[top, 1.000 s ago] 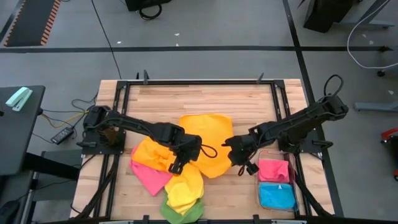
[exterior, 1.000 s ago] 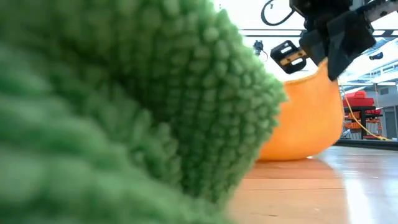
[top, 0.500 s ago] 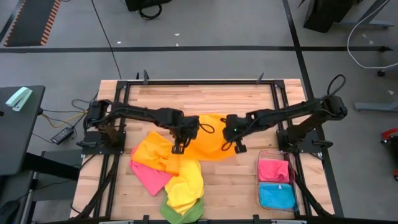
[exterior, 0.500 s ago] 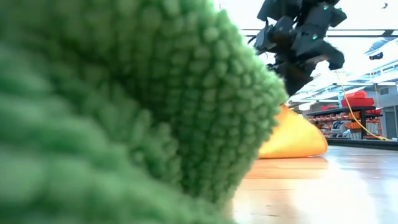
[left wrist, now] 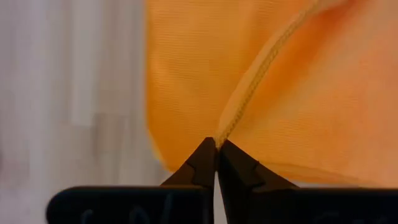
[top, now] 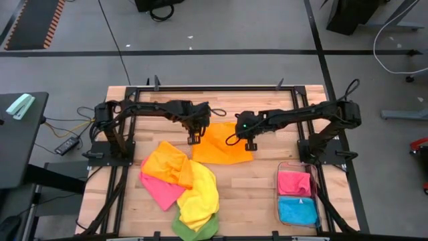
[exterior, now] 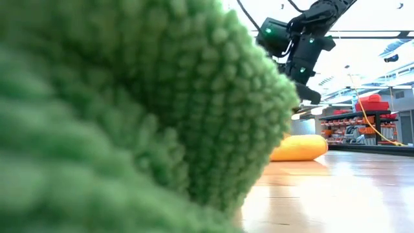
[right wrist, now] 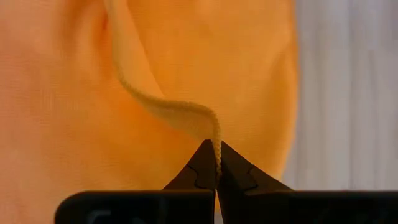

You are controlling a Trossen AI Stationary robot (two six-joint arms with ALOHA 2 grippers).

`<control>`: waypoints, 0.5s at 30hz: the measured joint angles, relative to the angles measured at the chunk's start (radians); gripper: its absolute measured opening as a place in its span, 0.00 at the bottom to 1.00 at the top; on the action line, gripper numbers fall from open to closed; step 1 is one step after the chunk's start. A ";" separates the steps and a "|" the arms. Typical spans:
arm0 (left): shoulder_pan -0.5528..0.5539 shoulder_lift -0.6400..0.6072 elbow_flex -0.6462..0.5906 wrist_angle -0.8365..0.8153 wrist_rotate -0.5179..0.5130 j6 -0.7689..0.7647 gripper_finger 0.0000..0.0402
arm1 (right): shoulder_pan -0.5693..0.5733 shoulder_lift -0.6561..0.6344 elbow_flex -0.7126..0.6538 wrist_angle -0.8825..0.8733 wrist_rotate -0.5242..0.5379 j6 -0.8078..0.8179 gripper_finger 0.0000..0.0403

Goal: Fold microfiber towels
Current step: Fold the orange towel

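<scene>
Toward the worktop's (top: 267, 100) far middle, the left end effector (top: 194, 140) and right end effector (top: 249, 145) each pinch a hemmed corner of the orange microfiber towel (top: 221, 148), apparently holding it spread and even so one half can be folded squarely.

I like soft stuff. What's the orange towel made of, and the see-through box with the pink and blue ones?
The orange towel looks like soft microfiber cloth: fine matte weave, stitched corded edge, droops where pinched. The box looks like clear hard plastic: you see through its glossy walls.
</scene>
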 joint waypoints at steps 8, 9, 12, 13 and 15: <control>0.065 0.062 -0.001 -0.014 0.001 0.026 0.03 | -0.050 -0.007 0.000 0.029 0.060 -0.061 0.01; 0.066 0.069 -0.001 -0.011 0.001 0.035 0.03 | -0.058 -0.007 0.000 0.029 0.065 -0.072 0.01; 0.073 0.077 -0.002 -0.015 -0.008 0.047 0.03 | -0.082 -0.007 0.000 0.040 0.069 -0.090 0.01; 0.073 0.079 0.000 0.000 -0.016 0.057 0.04 | -0.092 -0.007 0.001 0.048 0.070 -0.096 0.01; 0.077 0.083 0.000 -0.005 -0.041 0.064 0.06 | -0.107 -0.007 0.001 0.055 0.070 -0.114 0.01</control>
